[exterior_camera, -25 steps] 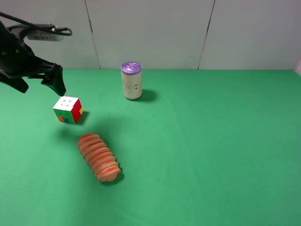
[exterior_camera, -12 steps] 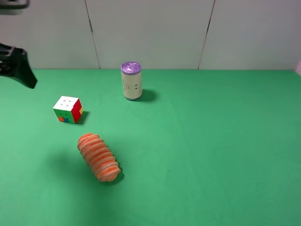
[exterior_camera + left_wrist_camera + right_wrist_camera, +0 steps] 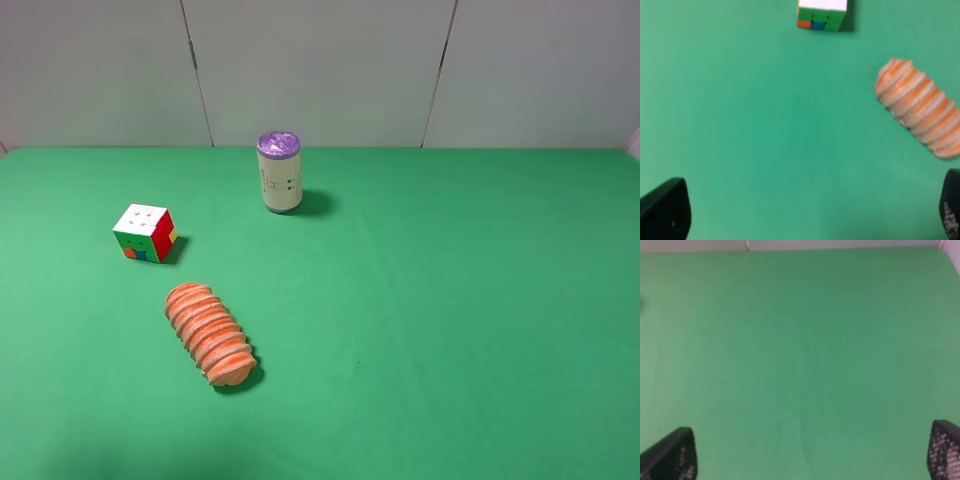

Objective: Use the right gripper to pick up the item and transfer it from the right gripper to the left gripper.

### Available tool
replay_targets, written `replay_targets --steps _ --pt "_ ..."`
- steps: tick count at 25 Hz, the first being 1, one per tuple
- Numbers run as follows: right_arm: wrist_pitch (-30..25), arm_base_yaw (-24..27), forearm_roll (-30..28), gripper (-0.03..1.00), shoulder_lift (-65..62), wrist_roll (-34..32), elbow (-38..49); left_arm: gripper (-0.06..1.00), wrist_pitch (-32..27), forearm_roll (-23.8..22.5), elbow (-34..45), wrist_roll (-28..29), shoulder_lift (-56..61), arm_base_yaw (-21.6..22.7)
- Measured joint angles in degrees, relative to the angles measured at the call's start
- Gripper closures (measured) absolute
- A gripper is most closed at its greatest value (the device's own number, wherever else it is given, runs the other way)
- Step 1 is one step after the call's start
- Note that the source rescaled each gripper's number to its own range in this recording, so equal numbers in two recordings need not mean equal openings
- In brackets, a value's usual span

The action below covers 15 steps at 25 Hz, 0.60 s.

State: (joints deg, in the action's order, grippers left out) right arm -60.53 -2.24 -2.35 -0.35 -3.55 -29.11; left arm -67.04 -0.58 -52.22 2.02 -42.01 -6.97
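Observation:
The item, a small puzzle cube [image 3: 145, 232] with a white top and red, green and yellow sides, rests on the green table at the left. The left wrist view catches it [image 3: 822, 14] at the picture's edge, well away from the left gripper [image 3: 807, 212]. That gripper is open, its two black fingertips [image 3: 665, 210] wide apart over bare cloth. The right gripper [image 3: 810, 452] is open too, with only bare green table between its fingertips [image 3: 671, 456]. Neither arm shows in the exterior high view.
A ridged orange loaf [image 3: 210, 333] lies in front of the cube, also seen in the left wrist view [image 3: 920, 115]. A purple-lidded can [image 3: 279, 171] stands upright at the back middle. A pale panelled wall [image 3: 320, 70] bounds the far edge.
The left arm, which stood above and left of the cube a second ago, has pulled back off the exterior view's left edge. The cube, loaf and can have not moved.

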Motion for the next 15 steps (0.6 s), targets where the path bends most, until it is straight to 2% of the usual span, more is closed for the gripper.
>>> replay_targets --steps 4,10,15 --pt "0.0 0.0 0.0 -0.03 0.0 0.0 0.0 -0.05 -0.3 0.6 0.4 -1.3 9.1 0.0" --pt "0.0 0.0 0.0 -0.03 0.0 0.0 0.0 -0.05 -0.3 1.0 0.6 -12.9 22.8 0.0" --pt "0.0 0.0 0.0 -0.03 0.0 0.0 0.0 -0.06 -0.3 0.6 2.7 -14.7 27.4 0.8"
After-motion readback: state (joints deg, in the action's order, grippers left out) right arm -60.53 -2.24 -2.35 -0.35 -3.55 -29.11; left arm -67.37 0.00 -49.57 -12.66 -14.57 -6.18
